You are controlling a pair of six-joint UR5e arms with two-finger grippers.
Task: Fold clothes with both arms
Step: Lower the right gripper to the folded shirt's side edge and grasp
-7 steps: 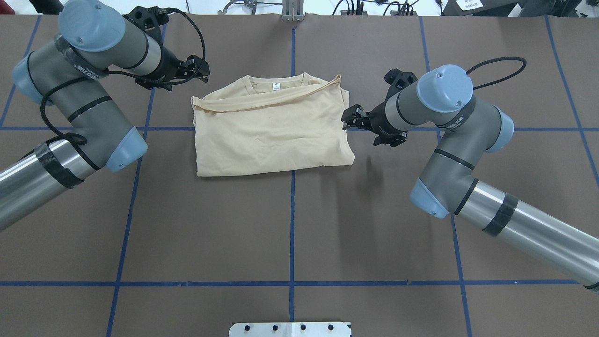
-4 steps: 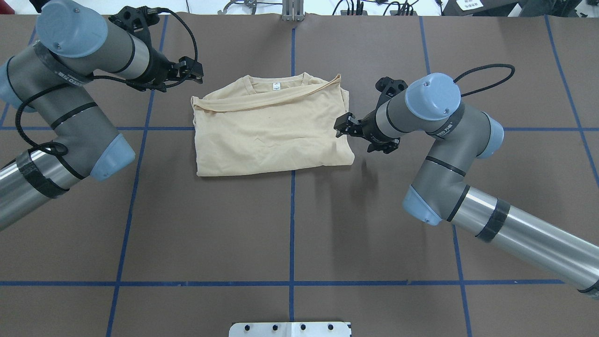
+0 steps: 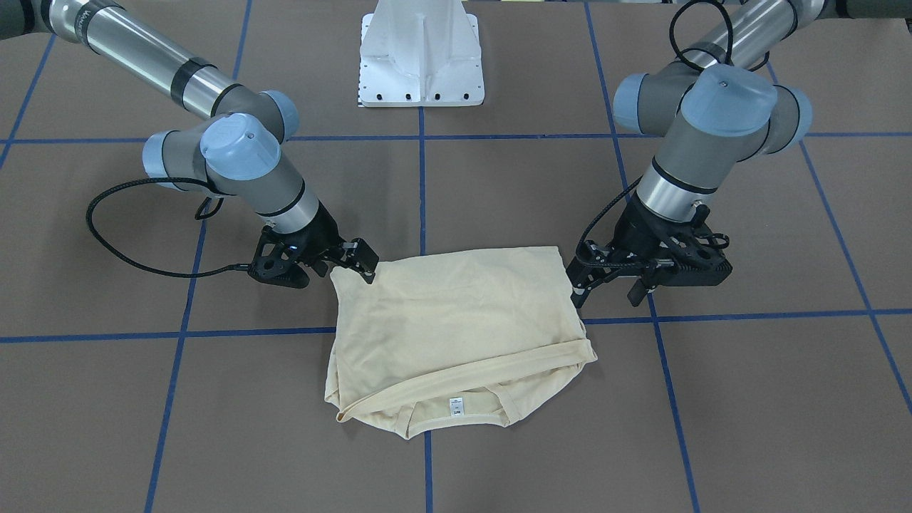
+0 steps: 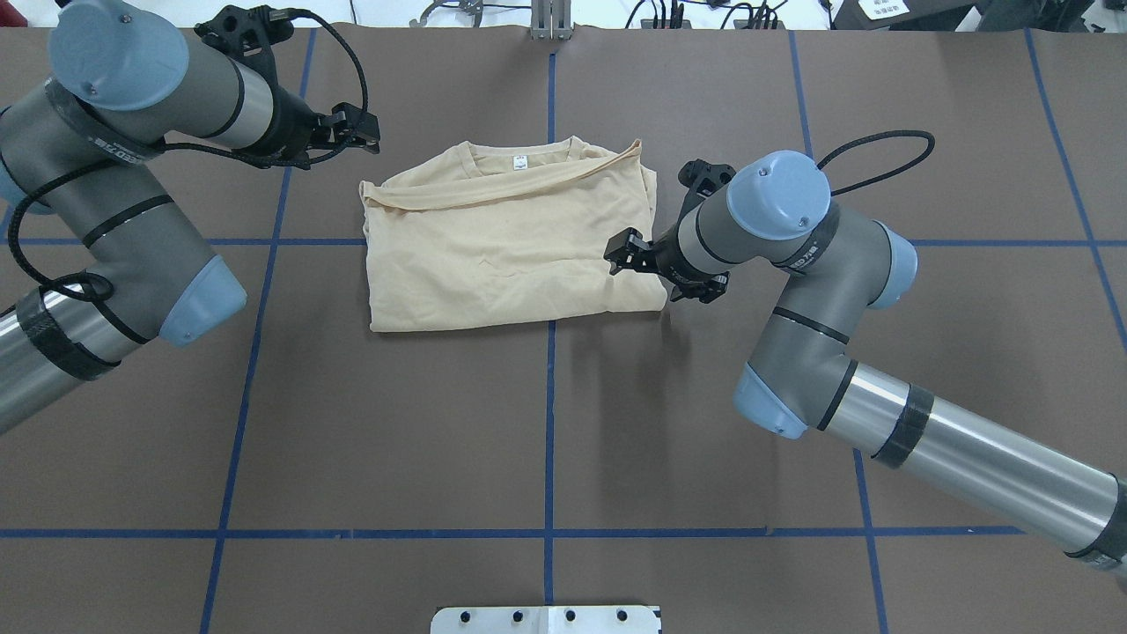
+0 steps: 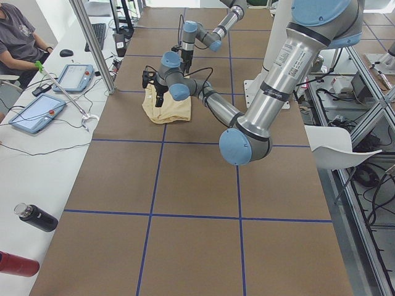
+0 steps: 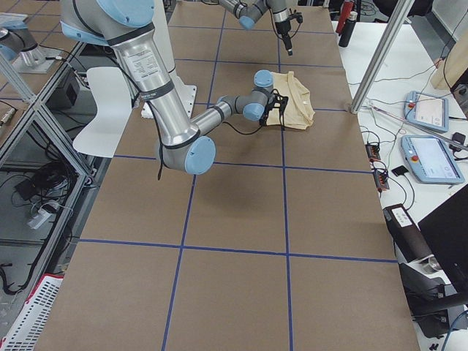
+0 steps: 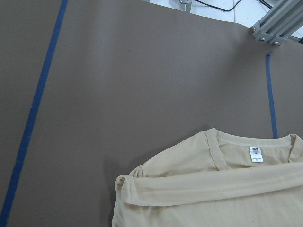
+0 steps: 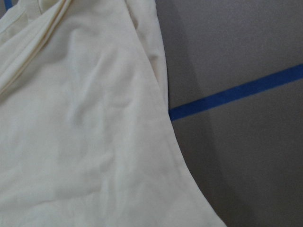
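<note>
Overhead exterior: I see folded shirt (image 4: 511, 251) mid-table. Right gripper (image 4: 619, 255) at its right edge, jaws parted, holding nothing. Left gripper (image 4: 363, 130) spread, empty, off far-left corner.

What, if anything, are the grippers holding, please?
Nothing, it seems: the left gripper is clear of the shirt; the right gripper hovers open at its edge.

Shirt (image 4: 511, 255) on table (image 4: 352, 423), far middle

Cropped or illegible
Lettering on the far neck label (image 7: 255, 154) too small to read; shirt (image 7: 213, 198) cut by the edges of both wrist views
</note>
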